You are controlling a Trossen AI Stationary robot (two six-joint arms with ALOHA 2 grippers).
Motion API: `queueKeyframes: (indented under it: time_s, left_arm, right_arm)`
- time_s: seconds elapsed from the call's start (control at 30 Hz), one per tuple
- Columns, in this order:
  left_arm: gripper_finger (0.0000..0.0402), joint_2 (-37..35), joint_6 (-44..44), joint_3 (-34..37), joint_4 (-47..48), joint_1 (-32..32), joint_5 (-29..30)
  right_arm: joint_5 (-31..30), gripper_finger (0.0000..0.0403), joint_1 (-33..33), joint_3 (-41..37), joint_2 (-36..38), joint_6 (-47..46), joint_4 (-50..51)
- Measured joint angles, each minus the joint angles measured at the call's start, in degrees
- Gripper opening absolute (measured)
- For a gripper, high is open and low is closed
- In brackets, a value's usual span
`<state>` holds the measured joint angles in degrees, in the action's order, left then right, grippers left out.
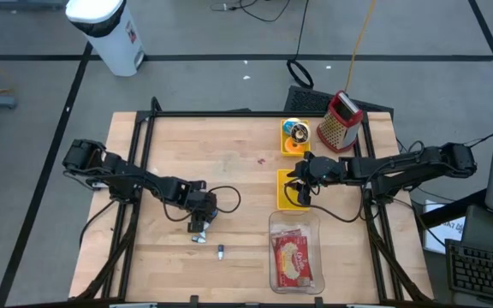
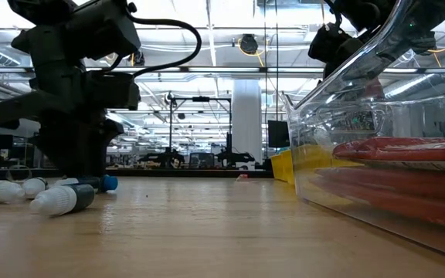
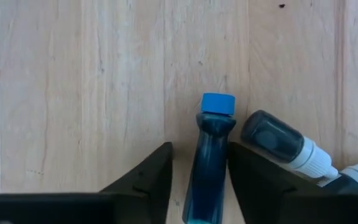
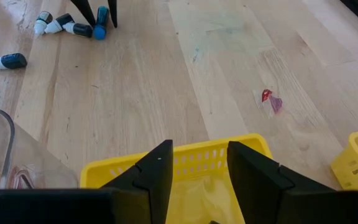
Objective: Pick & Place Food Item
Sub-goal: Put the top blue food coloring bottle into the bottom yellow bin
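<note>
A small dark-blue bottle with a blue cap (image 3: 209, 155) lies on its side on the wooden table. My left gripper (image 3: 199, 149) points down over it, open, one finger on each side of its body. The high view shows this gripper (image 1: 198, 229) at the table's near left-middle. More small bottles with white caps (image 3: 284, 142) lie right beside it, and one lies alone (image 1: 220, 251). My right gripper (image 4: 197, 146) hangs open above a yellow basket (image 4: 185, 165), with nothing between its fingers. My left gripper stands astride the blue-capped bottle's body, fingers pointing down and lying along the bottle. One finger (image 3: 244, 171) lies against the bottle's side (image 3: 224, 155); the other (image 3: 157, 171) stands a small gap away. The bottle rests flat on the table.
A clear tub (image 1: 294, 252) holding a red food packet stands near the front edge, right of middle. A second yellow basket (image 1: 294, 137) with a round item and a red grater (image 1: 341, 120) stand near the back edge, right of middle. Bare wood lies between the two arms.
</note>
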<state>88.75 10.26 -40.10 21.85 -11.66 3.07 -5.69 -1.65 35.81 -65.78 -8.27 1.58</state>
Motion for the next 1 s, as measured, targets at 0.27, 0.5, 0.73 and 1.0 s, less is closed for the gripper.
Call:
queueKeyframes:
  time_s: [0.27,0.5,0.73,1.0]
  left_arm:
    - [0.0088,0.3,-5.6,-2.1,1.5,0.1,5.8]
    - [0.0049,0.3,-17.5,-9.4,0.8,1.3,19.4]
    - [0.0047,0.2,-36.4,-14.5,-14.3,3.0,31.0]
    - [0.0042,0.2,-52.6,-14.6,-30.6,4.5,32.0]
  right_arm:
    - [0.0,0.0141,0.0,0.0,0.0,0.0,-0.3]
    - [-0.1,0.0141,0.0,0.0,0.0,-1.5,-4.6]
    - [-0.1,0.0141,0.2,-6.0,-2.6,-4.5,-26.9]
    - [0.2,0.0171,0.2,-9.4,-10.2,-7.2,-51.2]
